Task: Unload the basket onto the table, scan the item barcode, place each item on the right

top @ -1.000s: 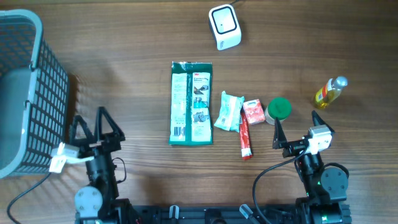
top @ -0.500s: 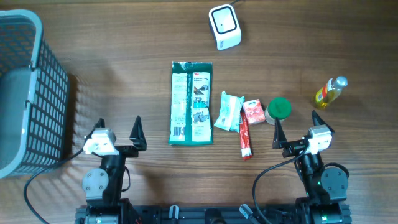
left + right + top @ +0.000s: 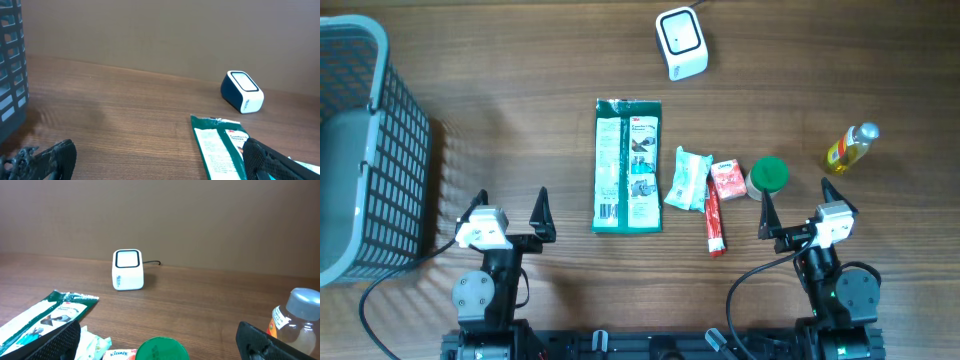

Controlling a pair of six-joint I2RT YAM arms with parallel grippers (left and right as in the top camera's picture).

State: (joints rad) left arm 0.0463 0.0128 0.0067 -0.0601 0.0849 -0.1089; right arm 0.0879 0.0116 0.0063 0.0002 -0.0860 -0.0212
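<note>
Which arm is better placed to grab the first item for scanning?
Probably right: the open right pincer sits just in front of the green-lidded container; the left pincer, also open, points at bare table beside the green pack.

Soft, even light fills the overhead view, and the wooden table shows no harsh glare. The basket throws a faint grid-patterned shadow onto the wood just to its right, so the light reaches it from its left. Both wrist views are dimmer and browner. The dark fingers at their lower corners are sharp, though near the lens.
</note>
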